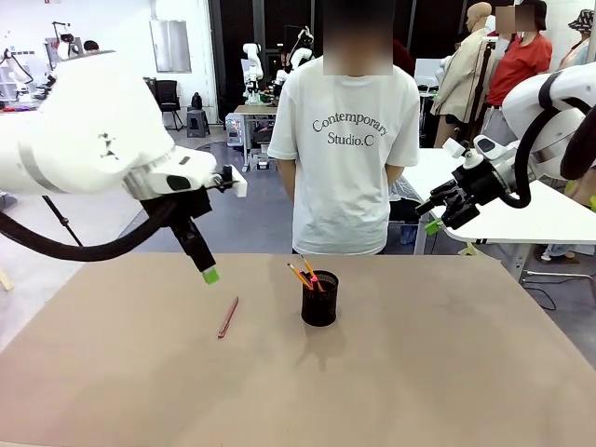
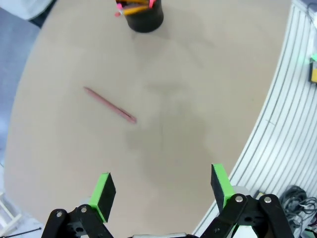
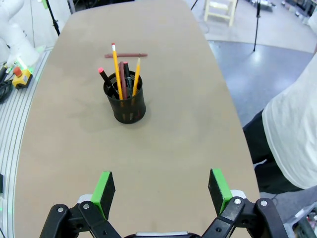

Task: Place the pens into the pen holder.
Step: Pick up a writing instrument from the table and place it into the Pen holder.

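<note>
The reddish-brown pen (image 1: pixel 228 318) lies flat on the counter (image 1: pixel 419 372), well apart from the pen holder (image 1: pixel 319 300) on the holder's left, with nothing touching it. It looks like the one pen left to place. The left claw (image 1: pixel 210 275) hangs in the air close to this pen, farther from the holder than the pen is. Its fingers stand wide apart and hold nothing, and in its own wrist view the pen lies ahead of the fingers, not between them. The step in hand is probably the pickup. To do it well, the claw should move forward over the pen's middle and turn so the pads cross the shaft. It should then sink until the pads nearly meet the counter and close fully, since the stick is thin. The holder already carries two yellow pencils, two dark pens with red ends and a brownish stick, all leaning against the rim. The last pen should therefore go in tip-down through the open gap, released low so the light mesh cup is not knocked over. The right claw (image 1: pixel 436 222) waits high, well to the holder's right, its fingers spread wide and empty.
</note>
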